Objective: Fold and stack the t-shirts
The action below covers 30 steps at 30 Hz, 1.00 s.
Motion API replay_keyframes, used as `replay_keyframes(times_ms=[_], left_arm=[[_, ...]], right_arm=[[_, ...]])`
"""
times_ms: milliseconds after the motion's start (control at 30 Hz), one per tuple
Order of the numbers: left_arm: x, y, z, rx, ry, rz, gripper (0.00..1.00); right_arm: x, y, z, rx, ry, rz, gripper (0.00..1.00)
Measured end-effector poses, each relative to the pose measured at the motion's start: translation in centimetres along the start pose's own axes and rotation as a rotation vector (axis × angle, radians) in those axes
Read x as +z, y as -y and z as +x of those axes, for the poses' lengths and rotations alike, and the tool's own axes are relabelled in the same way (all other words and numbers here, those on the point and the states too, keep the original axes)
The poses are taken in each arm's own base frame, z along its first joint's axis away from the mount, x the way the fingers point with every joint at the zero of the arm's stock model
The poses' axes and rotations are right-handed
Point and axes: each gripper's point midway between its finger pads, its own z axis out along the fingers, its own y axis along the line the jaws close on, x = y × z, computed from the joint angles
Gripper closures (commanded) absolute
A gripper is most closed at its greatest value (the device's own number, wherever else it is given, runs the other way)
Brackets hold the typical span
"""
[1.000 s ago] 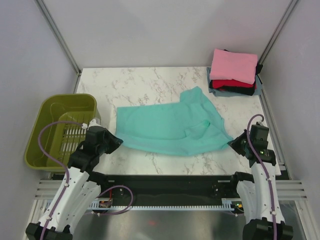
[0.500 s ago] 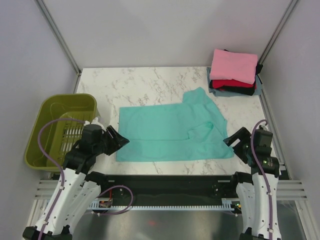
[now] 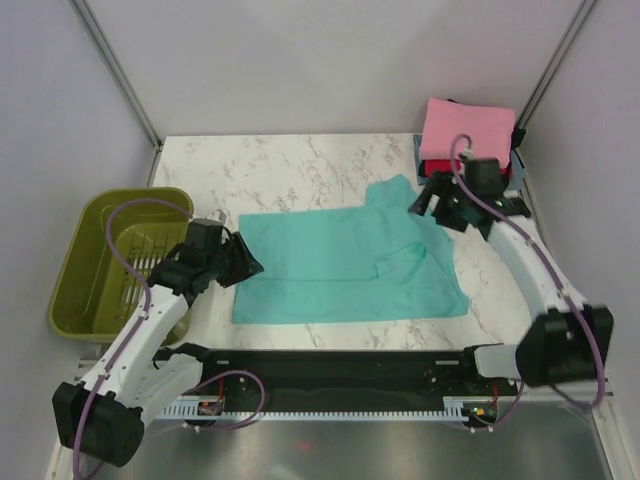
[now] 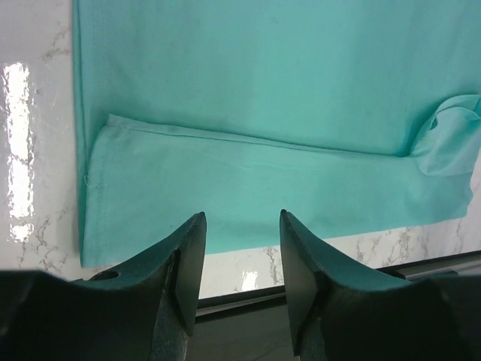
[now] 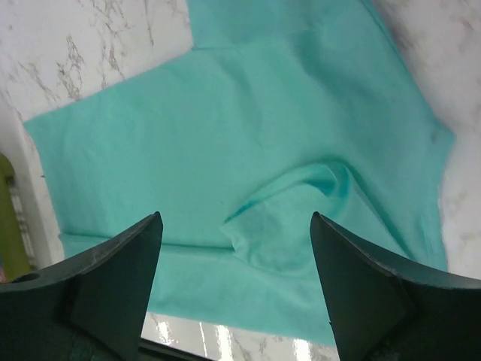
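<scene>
Glossy white marbled surface (image 3: 300,160) underneath. Across its middle, teal t-shirt (image 3: 330,265): soft, matte, spread flat, near hem doubled into a long strip, one sleeve puckered into a loop. At left, olive slotted plastic basket (image 3: 75,300). In far right corner, squared stack topped by folded pink t-shirt (image 3: 465,130). Left pincer (image 3: 245,262) apart, empty, at teal shirt's left edge. Right pincer (image 3: 432,200) wide apart, empty, above far-right sleeve.

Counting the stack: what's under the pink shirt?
Edges of a red shirt, black shirt and grey-blue shirt show beneath the pink shirt; the right arm hides the stack's front.
</scene>
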Motion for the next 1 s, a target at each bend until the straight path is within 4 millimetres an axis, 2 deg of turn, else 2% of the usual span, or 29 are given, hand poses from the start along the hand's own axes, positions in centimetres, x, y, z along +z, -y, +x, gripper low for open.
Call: replay_keyframes(times_ms=[100,167,367,467,533,667,733,800,900,967,1000], left_arm=[[0.2,0.0,-0.2,0.049,0.005,0.005,0.49],[0.0,0.0,-0.3,0.08,0.016,0.011,0.49],[-1.8,0.6,-1.3,0.121,0.112,0.058,0.49],[-2.1,0.7,-1.7,0.126,0.14,0.067,0.5],[-2.0,0.6,-1.7,0.126,0.144,0.059,0.5],[-1.5,0.3,-1.6,0.126,0.13,0.043,0.5],[-1.4,0.3,-1.5,0.126,0.126,0.039,0.5],[-1.3,0.2,-1.5,0.126,0.121,0.035,0.5],[-0.9,0.0,-1.3,0.125,0.108,0.025,0.51],[-0.7,-0.1,-1.2,0.124,0.099,0.017,0.51],[-0.5,-0.2,-1.2,0.124,0.095,0.013,0.51]], right_arm=[[5.7,-4.0,-1.6,-0.131,-0.066,-0.008,0.16],[8.7,-5.1,-3.0,-0.178,-0.07,0.016,0.18],[17.8,-4.7,-9.2,-0.27,0.002,0.152,0.2],[21.9,-3.4,-10.4,-0.316,0.015,0.23,0.21],[24.5,-2.3,-10.3,-0.343,0.006,0.277,0.22],[27.8,-0.2,-8.9,-0.374,-0.022,0.349,0.26],[28.8,0.9,-8.0,-0.384,-0.042,0.381,0.27],[29.2,1.0,-8.1,-0.383,-0.03,0.392,0.32],[29.4,1.4,-8.2,-0.378,-0.013,0.408,0.46],[29.6,1.3,-8.1,-0.362,0.006,0.399,0.64],[29.6,1.2,-8.1,-0.356,0.016,0.394,0.77]])
